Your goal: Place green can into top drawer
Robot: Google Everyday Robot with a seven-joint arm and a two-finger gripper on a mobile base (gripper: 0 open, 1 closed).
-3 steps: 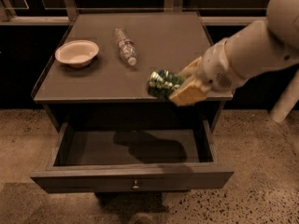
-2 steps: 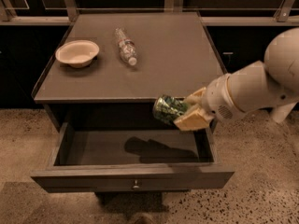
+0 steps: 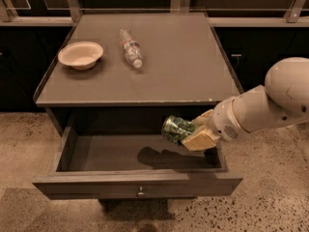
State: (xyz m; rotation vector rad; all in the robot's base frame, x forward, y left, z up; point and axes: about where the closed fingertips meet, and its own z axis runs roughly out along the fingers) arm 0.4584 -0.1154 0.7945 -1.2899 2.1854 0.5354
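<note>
Green can sits clamped in the gripper, lying on its side with one silvery end facing left and its mottled body running back between the tan fingers. The fingers are closed onto the can's right-hand part, one above and one below, so most of the can sticks out to the left of them. Can and gripper hang over the right half of the top drawer, which is pulled out, its round knob at the centre of the front panel. The can is above the drawer floor, not touching it, and casts a dark shadow there. The white arm reaches in from the right. On the cabinet top a beige bowl stands at the left, with a clear plastic bottle lying near it
</note>
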